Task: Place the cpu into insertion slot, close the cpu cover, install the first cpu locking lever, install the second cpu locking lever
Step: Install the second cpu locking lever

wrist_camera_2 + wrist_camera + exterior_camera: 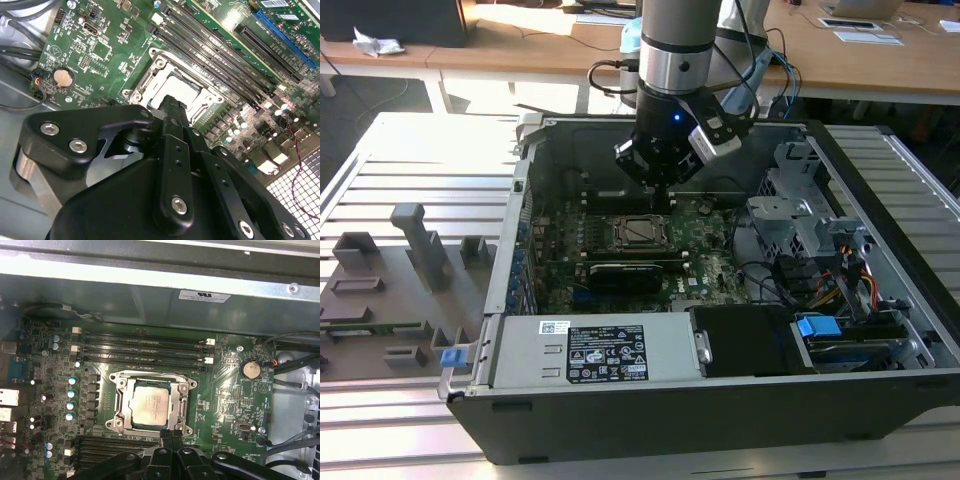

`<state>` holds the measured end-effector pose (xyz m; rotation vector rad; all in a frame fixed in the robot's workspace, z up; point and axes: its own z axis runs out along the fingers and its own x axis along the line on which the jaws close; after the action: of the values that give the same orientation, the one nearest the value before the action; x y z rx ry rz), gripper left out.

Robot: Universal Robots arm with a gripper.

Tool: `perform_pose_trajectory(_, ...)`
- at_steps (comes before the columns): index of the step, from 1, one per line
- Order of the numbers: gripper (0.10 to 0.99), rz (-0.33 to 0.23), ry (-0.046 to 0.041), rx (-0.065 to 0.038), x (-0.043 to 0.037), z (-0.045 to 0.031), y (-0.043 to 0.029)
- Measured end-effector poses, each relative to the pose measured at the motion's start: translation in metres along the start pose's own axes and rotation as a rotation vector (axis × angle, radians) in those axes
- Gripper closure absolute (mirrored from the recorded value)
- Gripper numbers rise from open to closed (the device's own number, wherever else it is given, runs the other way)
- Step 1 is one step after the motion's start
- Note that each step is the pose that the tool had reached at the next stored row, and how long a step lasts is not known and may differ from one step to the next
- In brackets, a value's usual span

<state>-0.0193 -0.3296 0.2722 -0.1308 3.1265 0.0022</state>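
First wrist view: cpu [151, 402] seated under cpu cover [125, 402]; exterior view: gripper [663, 203] above it, fingers closed, empty.

The robot arm [672, 45] is looking like a shiny silver tube with a black band. A small blue light is glowing above the black gripper [172, 107], whose linkage is showing round silver screws.

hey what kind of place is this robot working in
Probably a lab or office workshop: an opened computer case sits on a slatted metal bench, the hand over its motherboard, wooden desks behind.
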Motion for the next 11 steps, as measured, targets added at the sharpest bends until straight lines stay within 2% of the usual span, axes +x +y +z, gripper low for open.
perform_pose_trajectory(6,0.98,0.0,0.0002,0.001,0.0,-0.0002,-0.0004)
perform_pose_trajectory(9,0.98,0.0,0.0001,0.001,0.0003,-0.0001,-0.0033)
perform_pose_trajectory(11,0.98,0.0,0.0001,0.001,0.0007,-0.0001,-0.0079)
